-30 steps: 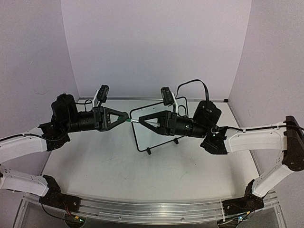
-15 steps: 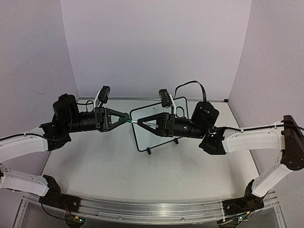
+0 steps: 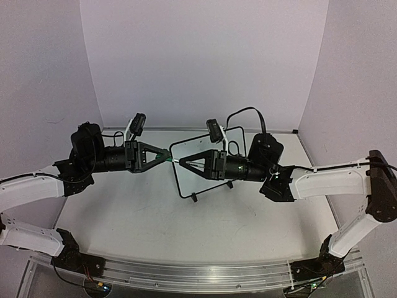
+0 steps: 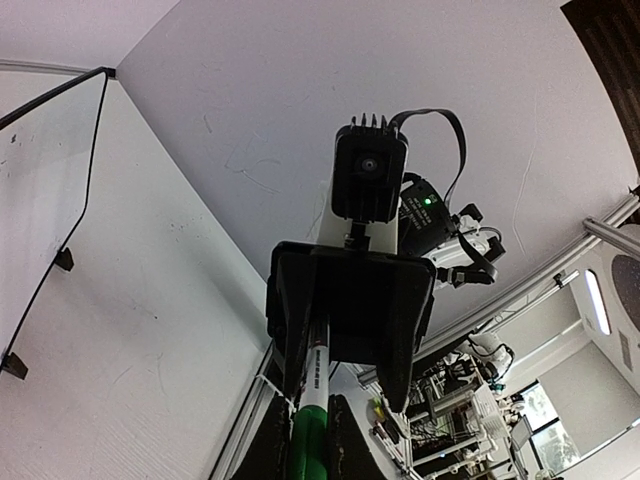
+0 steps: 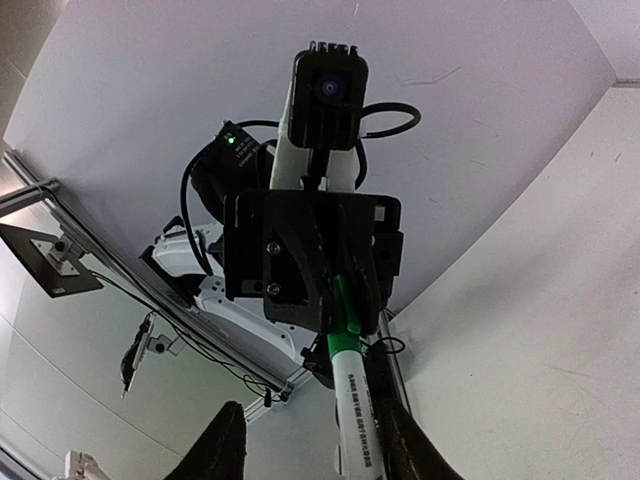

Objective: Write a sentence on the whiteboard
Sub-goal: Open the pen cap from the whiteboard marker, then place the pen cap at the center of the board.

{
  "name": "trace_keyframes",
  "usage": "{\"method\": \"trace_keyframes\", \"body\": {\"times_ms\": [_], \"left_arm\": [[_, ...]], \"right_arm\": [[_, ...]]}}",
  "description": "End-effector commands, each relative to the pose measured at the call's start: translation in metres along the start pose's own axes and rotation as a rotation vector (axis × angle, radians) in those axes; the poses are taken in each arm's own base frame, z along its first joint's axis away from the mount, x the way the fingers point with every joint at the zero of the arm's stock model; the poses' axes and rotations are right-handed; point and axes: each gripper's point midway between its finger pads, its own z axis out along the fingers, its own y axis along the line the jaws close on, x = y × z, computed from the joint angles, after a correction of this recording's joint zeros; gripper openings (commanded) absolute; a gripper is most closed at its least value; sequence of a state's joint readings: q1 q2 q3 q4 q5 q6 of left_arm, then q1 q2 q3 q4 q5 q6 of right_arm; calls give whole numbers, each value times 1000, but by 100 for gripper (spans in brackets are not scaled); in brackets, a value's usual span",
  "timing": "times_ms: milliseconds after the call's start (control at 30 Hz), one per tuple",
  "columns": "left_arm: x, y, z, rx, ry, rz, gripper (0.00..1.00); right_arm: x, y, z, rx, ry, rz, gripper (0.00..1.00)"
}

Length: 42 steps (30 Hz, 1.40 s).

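The whiteboard (image 3: pixel 189 183) stands tilted on its two black feet at the table's middle. It also shows at the left of the left wrist view (image 4: pixel 30 200). No sentence shows on it. A white marker (image 5: pixel 355 410) with its green cap (image 4: pixel 305 450) on hangs in the air in front of the board. My left gripper (image 3: pixel 166 156) is shut on the cap; the left wrist view shows the gripper (image 4: pixel 305 430) too. My right gripper (image 3: pixel 180 162) faces it tip to tip. In the right wrist view the right gripper (image 5: pixel 310 440) is open, and the marker's white barrel lies close to one finger.
Both arms reach in from the sides and meet above the table's middle, in front of the board. Lilac walls close the back and both sides. An aluminium rail (image 3: pixel 198 273) runs along the near edge. A black cable (image 3: pixel 248 112) loops over the right wrist.
My right gripper has slid a little to the left, along the marker's barrel towards my left gripper. The left gripper has moved a little to the right, and the whiteboard has stayed still.
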<state>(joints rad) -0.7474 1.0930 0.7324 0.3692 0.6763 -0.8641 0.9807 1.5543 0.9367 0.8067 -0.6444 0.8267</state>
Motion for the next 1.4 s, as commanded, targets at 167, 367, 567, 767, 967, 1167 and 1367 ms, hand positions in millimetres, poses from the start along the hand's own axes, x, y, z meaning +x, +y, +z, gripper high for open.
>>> {"method": "trace_keyframes", "body": {"times_ms": [167, 367, 567, 767, 967, 1167, 1367], "left_arm": [[-8, -15, 3, 42, 1, 29, 0], [-8, -15, 3, 44, 2, 27, 0], [-7, -14, 2, 40, -2, 24, 0], [-19, -11, -8, -21, -90, 34, 0], [-53, -10, -39, -142, -257, 65, 0], [-51, 24, -56, -261, -253, 16, 0], [19, 121, -54, -528, -32, -174, 0]], "right_arm": [[-24, 19, 3, -34, -80, -55, 25], [-25, 17, 2, -26, -87, -54, 17], [-26, 15, 0, -11, -101, -51, 3], [-21, 5, -7, 25, -110, -42, 0], [-26, -8, -44, 80, -151, -50, 0], [-27, -4, -77, 84, -157, -78, 0], [-16, -17, -90, 238, -87, -128, 0]]}}
